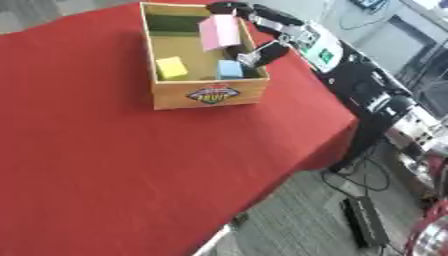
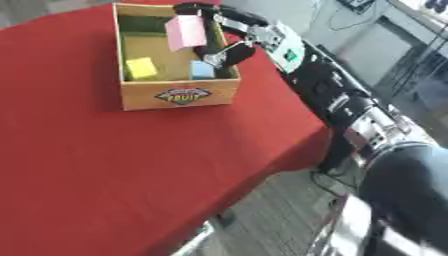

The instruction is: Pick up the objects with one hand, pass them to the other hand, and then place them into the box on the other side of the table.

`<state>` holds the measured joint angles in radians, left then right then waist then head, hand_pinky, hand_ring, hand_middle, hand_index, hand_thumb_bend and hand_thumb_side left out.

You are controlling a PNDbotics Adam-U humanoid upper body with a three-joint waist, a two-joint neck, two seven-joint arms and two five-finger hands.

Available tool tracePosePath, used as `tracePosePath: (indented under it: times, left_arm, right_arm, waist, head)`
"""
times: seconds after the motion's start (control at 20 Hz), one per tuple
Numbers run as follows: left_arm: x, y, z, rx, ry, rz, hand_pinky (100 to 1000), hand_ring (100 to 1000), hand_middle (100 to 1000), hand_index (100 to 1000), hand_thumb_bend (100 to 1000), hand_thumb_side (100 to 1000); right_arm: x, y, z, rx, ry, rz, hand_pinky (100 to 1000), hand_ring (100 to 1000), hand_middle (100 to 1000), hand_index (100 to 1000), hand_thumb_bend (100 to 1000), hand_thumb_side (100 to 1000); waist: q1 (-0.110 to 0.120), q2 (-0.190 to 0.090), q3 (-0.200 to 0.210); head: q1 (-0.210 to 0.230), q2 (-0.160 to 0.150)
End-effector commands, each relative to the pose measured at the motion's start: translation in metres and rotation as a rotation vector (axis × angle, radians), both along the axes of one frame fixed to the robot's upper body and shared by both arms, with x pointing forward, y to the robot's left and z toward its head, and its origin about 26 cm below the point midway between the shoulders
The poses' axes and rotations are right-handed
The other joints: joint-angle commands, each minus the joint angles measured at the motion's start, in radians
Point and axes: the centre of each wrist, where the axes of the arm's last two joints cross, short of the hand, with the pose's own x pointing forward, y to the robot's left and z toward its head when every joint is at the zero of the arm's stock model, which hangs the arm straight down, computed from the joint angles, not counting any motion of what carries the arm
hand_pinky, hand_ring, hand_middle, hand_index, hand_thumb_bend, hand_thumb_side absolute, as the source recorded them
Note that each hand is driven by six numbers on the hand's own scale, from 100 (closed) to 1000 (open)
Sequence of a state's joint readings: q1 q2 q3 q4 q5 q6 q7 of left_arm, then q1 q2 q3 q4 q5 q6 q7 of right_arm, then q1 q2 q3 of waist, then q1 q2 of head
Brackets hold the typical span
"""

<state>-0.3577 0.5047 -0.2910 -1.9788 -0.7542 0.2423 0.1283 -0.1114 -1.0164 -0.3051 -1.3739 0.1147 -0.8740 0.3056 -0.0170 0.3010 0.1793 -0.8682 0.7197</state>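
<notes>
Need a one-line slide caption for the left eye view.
Right hand holds pink block over wooden box containing yellow and blue blocks.

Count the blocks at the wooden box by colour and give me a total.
Yellow block, lying in the box: 1
Blue block, lying in the box: 1
Pink block, held over the box by the right hand: 1
Total: 3
</notes>
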Motion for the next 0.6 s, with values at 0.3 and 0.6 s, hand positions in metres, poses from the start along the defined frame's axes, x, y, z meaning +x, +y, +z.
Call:
tracePosePath:
  times: [0.3, 0.6]
  left_arm:
    - [-0.0031, 0.0064, 0.0067, 0.023, -0.032, 0.017, 762, 672, 615, 837, 800, 585]
    - [-0.0041, 0.0116, 0.0042, 0.039, -0.025, 0.038, 762, 673, 615, 837, 802, 588]
  right_arm:
    - [0.0005, -0.0011, 0.0296, -0.121, -0.029, -0.018, 1000, 1000, 1000, 1000, 100, 499]
    - [0.0030, 0.0023, 0.0207, -0.215, -0.020, -0.056, 1000, 1000, 1000, 1000, 176, 205]
  waist:
    - [-0.009, -0.030, -0.003]
    - [-0.023, -0.034, -0.009]
  head:
    - [-0.008, 0.022]
    - [-0.013, 0.040]
